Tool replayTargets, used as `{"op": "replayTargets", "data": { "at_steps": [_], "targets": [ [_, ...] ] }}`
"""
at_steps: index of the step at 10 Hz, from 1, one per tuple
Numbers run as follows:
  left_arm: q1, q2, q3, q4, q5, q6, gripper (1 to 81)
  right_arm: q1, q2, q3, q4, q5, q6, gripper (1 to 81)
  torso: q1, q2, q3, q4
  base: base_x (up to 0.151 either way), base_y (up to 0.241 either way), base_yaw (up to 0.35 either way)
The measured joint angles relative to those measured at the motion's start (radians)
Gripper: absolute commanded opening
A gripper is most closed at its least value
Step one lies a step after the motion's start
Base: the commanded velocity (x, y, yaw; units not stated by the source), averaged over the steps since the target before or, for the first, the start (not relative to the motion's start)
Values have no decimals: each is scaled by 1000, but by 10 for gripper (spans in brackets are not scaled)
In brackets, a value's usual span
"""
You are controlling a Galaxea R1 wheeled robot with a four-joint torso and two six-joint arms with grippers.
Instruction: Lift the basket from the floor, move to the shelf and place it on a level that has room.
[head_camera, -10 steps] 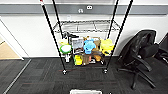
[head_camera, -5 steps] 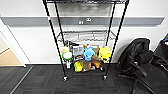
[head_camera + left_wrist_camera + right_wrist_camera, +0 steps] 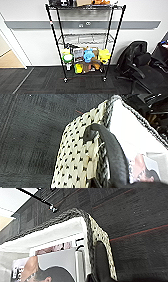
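Observation:
The basket (image 3: 75, 159) has beige woven sides and a white lining (image 3: 50, 235) with a printed picture inside. It hangs above the dark carpet floor (image 3: 30, 131). My left gripper (image 3: 105, 159) is shut on its rim, one dark finger (image 3: 112, 151) lying over the woven wall. My right gripper (image 3: 92, 260) clamps the opposite rim, a finger (image 3: 102, 260) pressed on the weave. The shelf (image 3: 54, 37), a black wire rack, stands straight ahead against the wall. Its level second from the top (image 3: 85, 38) is bare mesh.
The rack's top tier (image 3: 82, 6) and lower tiers (image 3: 85, 60) carry several colourful items. Black office chairs (image 3: 140, 67) stand to the rack's right. A doorway with tan flooring (image 3: 10, 60) lies at the left. A rack caster (image 3: 52, 208) is near the basket.
The head camera has backed away slightly from the rack, which now looks a bit smaller. The white basket rim seen at the lower edge one second ago has left the head view.

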Motion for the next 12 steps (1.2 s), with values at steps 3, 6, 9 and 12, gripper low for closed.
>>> {"op": "replayTargets", "data": {
  "at_steps": [3, 6, 9, 12],
  "targets": [
    [-23, 30, -43, 2, 7, 0, 10, 22, 0, 16, 4, 14, 14, 10, -67, 103, 0, 0, 0, 0, 0],
    [-45, 50, -65, 2, -5, 3, 10, 33, -3, 13, 6, 26, 17, 10, -134, 206, 0, 0, 0, 0, 0],
    [-31, 71, -90, 3, 46, 3, 10, 6, -5, 4, 5, 18, 17, 10, -186, 289, 48, 0, 0, 0, 0],
    [-25, 70, -92, 5, 31, 3, 10, 5, -2, 4, 5, 20, 17, 10, -254, 391, 123, 0, 0, 0, 0]
  ]
}}
